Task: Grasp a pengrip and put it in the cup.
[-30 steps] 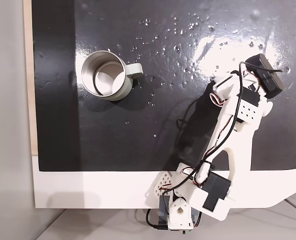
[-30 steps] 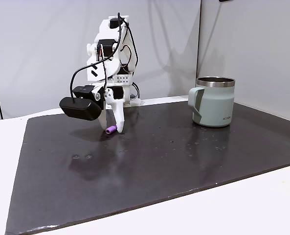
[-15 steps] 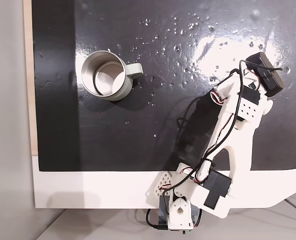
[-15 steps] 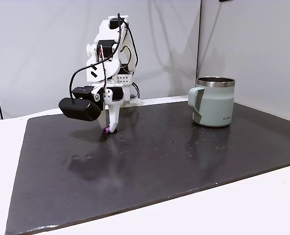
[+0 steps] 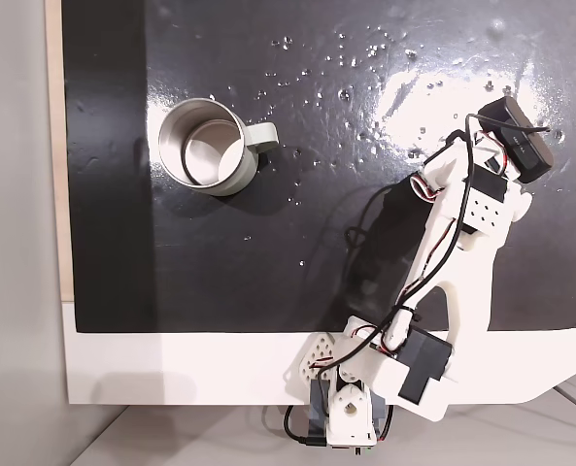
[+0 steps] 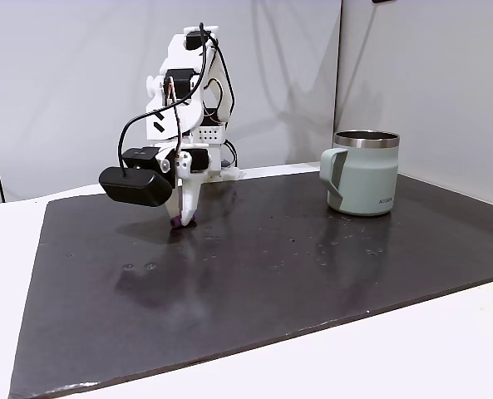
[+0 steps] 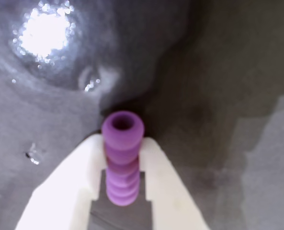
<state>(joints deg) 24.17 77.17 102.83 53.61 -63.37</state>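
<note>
The light-purple ribbed pengrip (image 7: 123,160) stands between my two white fingertips, which press on both of its sides in the wrist view. My gripper (image 7: 123,143) is shut on it. In a fixed view from the side, the gripper (image 6: 184,218) points down at the black mat, with a bit of purple pengrip (image 6: 177,223) at its tip, low on the mat. The cup (image 6: 367,179) stands upright far to the right, handle toward the arm. From above, the cup (image 5: 231,175) sits at the upper left, steel inside showing, while my arm (image 5: 462,209) reaches over the right side.
A glossy black mat (image 5: 268,252) covers most of the white table (image 5: 171,369). The arm's base (image 5: 351,408) sits at the table's near edge. A black wrist camera (image 6: 134,184) hangs beside the gripper. Open mat lies between gripper and cup.
The fingers stood open beside the lying pengrip a second ago. They have since closed on it, and the gripper has shifted slightly left in the side view.
</note>
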